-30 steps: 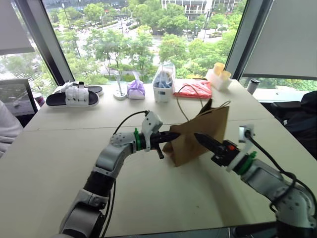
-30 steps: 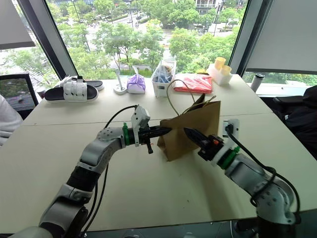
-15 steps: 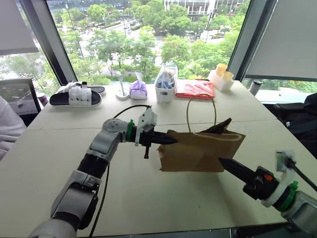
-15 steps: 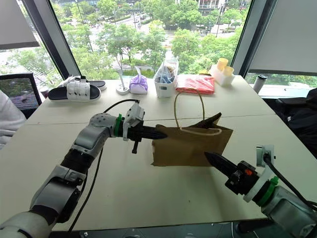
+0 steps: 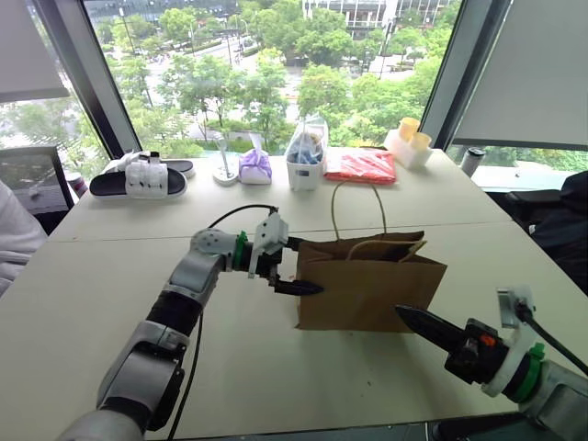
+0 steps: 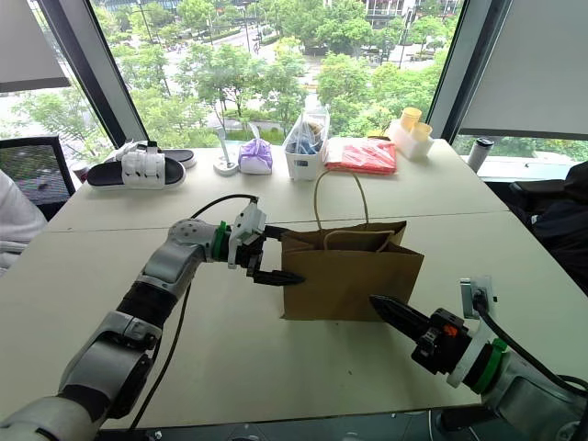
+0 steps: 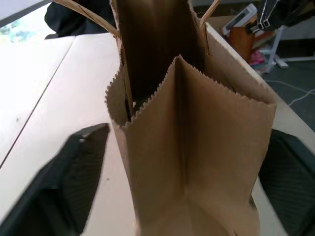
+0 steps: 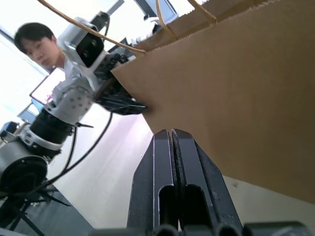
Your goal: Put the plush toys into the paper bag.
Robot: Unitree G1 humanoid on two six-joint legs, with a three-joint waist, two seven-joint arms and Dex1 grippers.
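Plain brown kraft paper bag [image 5: 370, 287] stands upright mid-tabletop, mouth open. Left gripper [image 5: 292, 266] spread wide astride its narrow end, touching nothing; right gripper [image 5: 421, 323] pressed together beside the near face. Plush toys unseen; best withdraw without tipping it.

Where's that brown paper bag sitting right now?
The paper bag stands upright mid-table between the two arms, the open left claw at its near-left end and the shut right claw by its front.
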